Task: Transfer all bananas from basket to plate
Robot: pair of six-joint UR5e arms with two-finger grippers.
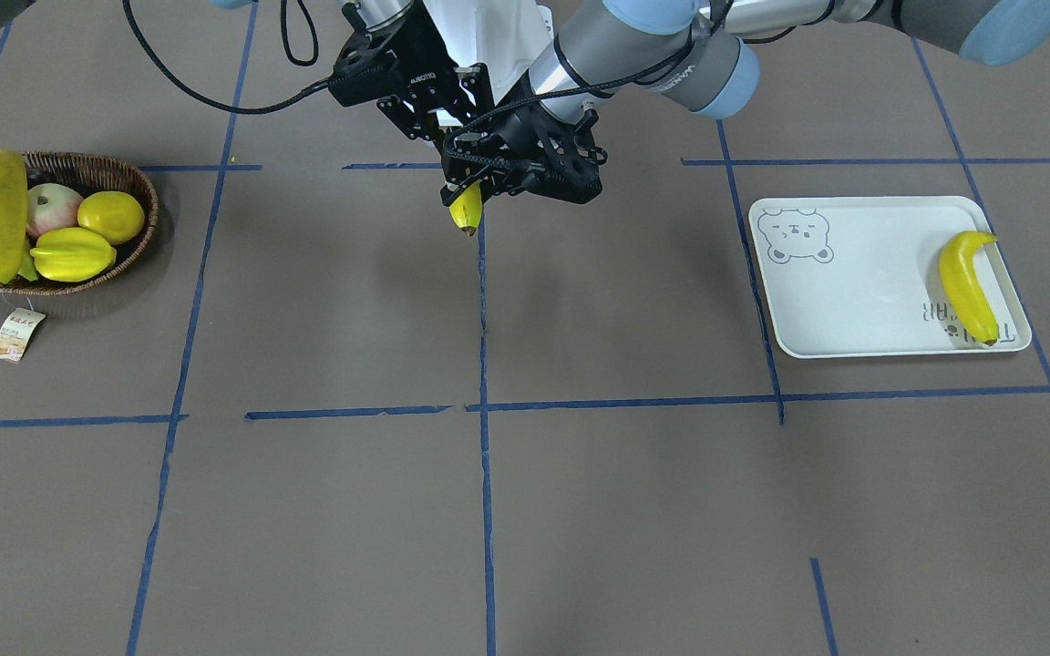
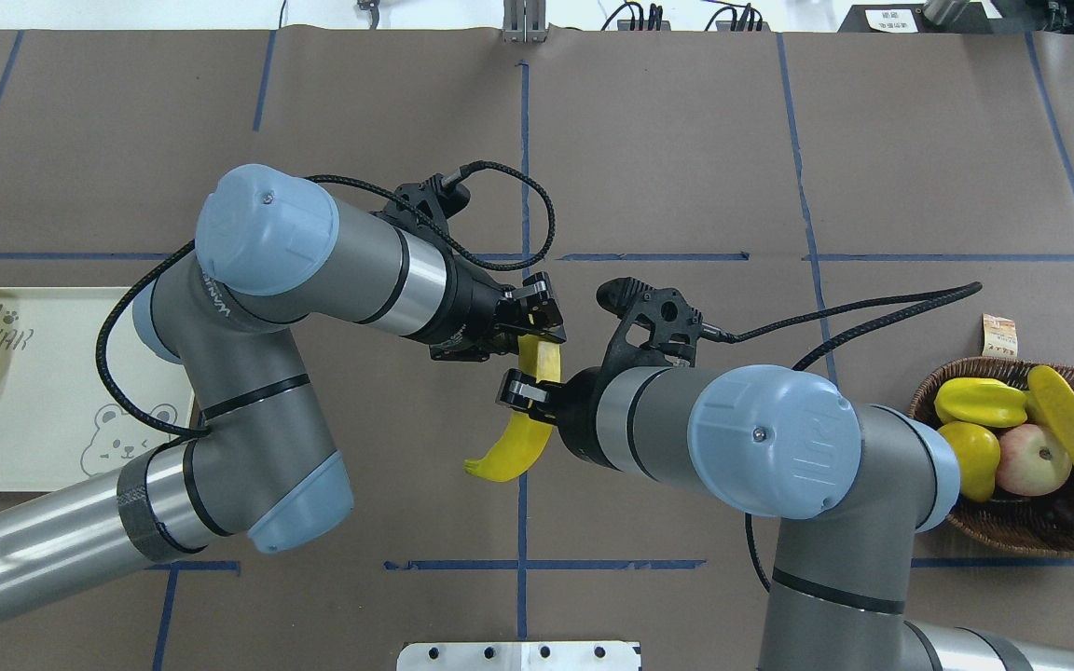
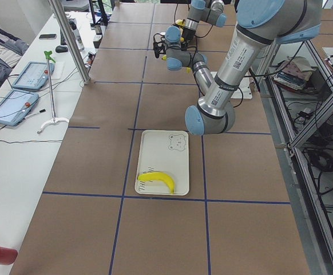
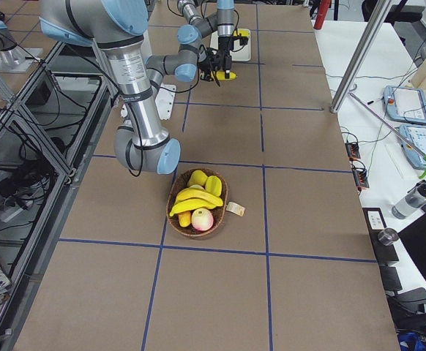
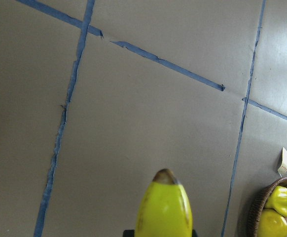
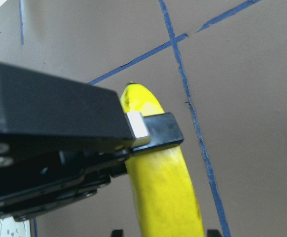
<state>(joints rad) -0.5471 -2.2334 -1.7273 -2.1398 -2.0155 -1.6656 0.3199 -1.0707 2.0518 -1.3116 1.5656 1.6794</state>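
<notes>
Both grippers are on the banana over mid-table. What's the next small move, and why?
Probably open the right gripper and let go: the left gripper already looks closed on the banana, and the plate lies on the left arm's side.

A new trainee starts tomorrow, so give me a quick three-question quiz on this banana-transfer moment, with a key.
1. True or false: the plate is bare.
2. The held banana, between the left gripper and the right gripper, is: A in the basket; B lying on the plate; C up above the middle of the table.
3. Which ridged yellow fruit lies beside the lemon in the basket?
Key: 1 false, one plated banana lies on it; 2 C; 3 the starfruit.
</notes>
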